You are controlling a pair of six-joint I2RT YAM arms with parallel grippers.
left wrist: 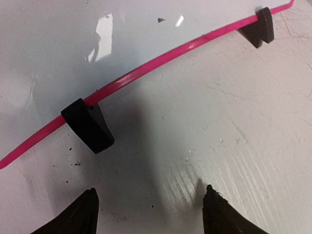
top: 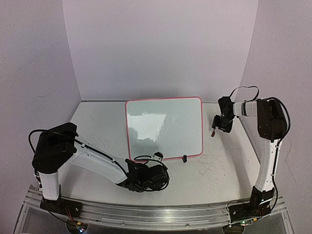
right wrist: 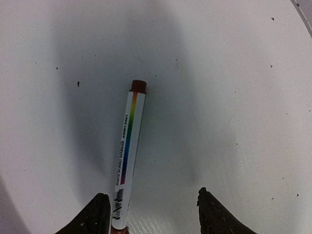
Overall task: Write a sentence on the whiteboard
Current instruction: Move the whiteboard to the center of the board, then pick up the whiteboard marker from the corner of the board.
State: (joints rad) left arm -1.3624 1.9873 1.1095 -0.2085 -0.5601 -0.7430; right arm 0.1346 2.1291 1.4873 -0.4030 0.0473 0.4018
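Note:
The whiteboard (top: 164,127), glossy white with a thin pink frame, stands propped on two black clip feet (left wrist: 87,126) at mid table. Its face shows only reflections; no sentence is written on it yet. My left gripper (top: 160,174) hovers low just in front of the board's lower edge (left wrist: 146,68), open (left wrist: 151,204) with bare table between its fingers. My right gripper (top: 222,126) is right of the board. It is open (right wrist: 152,207), with a white marker (right wrist: 129,146) leaning against its left finger. The right finger stands well apart from the marker. The marker's dark red end (top: 213,130) points away.
The scuffed white tabletop (top: 219,165) has scribble marks at the front right. Pale walls close in the back and both sides. The right arm's column (top: 267,161) rises at the right edge, and the left arm (top: 92,161) lies low across the front left.

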